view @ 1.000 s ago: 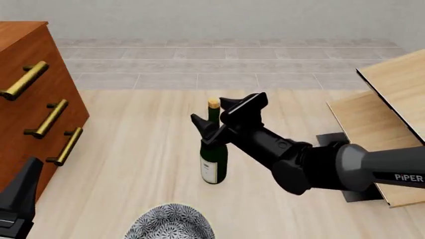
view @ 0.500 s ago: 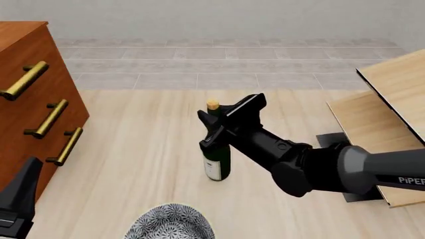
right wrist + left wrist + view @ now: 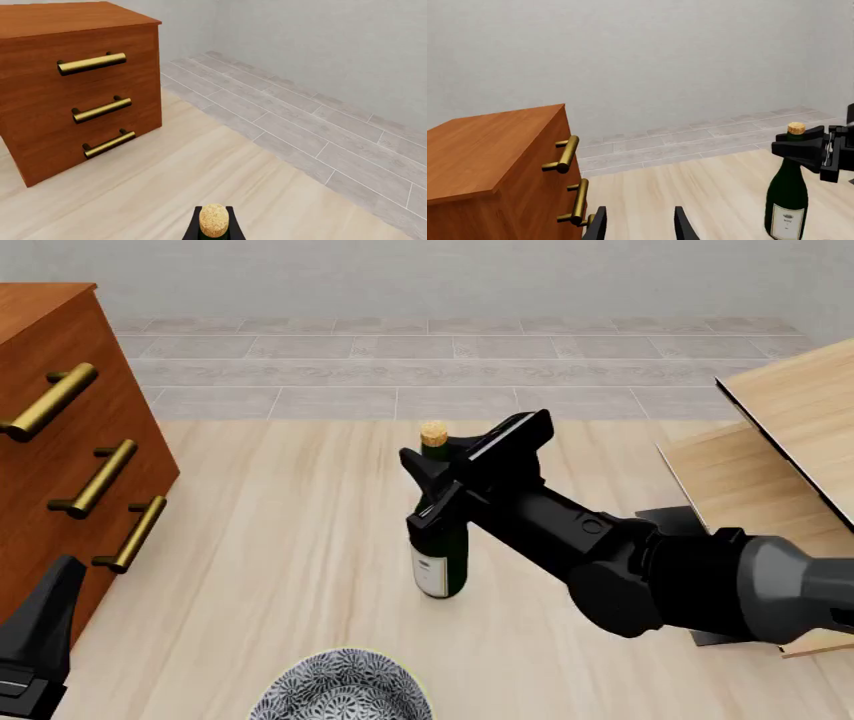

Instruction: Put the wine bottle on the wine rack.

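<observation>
The wine bottle (image 3: 439,562) is dark green with a tan cork and a white label. It is upright just above the light wood table, near the middle. My right gripper (image 3: 451,472) is shut on its neck just below the cork. The left wrist view shows the bottle (image 3: 787,192) with that gripper (image 3: 810,148) clamped on the neck. The right wrist view shows the cork (image 3: 215,219). The wine rack (image 3: 781,430), pale slanted panels on a black base plate, stands at the right edge. My left gripper (image 3: 640,229) is open and empty, low at the front left (image 3: 36,645).
A reddish-brown cabinet (image 3: 60,430) with three brass handles stands at the left, close to my left gripper; it also shows in the left wrist view (image 3: 490,160) and the right wrist view (image 3: 80,90). A patterned grey bowl (image 3: 342,687) sits at the table's front edge.
My right gripper's fingers closed on the bottle's neck. The bottle then shifted slightly right and rose a little with the gripper. The left arm has not moved.
</observation>
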{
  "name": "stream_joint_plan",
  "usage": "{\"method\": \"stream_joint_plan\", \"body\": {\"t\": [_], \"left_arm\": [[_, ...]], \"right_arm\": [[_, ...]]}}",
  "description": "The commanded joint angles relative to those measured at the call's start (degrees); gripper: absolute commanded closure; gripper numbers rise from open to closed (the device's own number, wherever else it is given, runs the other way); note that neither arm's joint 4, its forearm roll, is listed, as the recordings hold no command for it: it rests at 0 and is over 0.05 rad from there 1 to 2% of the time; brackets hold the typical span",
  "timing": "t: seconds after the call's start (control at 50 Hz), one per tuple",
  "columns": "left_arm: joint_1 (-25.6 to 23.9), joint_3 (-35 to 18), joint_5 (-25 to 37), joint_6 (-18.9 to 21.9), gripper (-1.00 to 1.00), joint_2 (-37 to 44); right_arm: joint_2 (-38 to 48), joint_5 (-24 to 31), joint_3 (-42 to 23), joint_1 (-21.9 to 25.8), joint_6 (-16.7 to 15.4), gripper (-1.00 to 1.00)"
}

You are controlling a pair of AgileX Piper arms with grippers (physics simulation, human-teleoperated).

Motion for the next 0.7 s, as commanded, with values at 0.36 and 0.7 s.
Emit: {"method": "stream_joint_plan", "body": {"t": [0.36, 0.7], "left_arm": [[-1.9, 0.3, -0.3, -0.3, -1.0, 0.0], [-2.1, 1.6, -2.3, -1.1, -1.0, 0.0]], "right_arm": [[-15.3, 12.4, -1.5, 0.1, 3.9, 1.0], [-23.8, 22.1, -5.8, -3.0, 6.7, 1.0]]}}
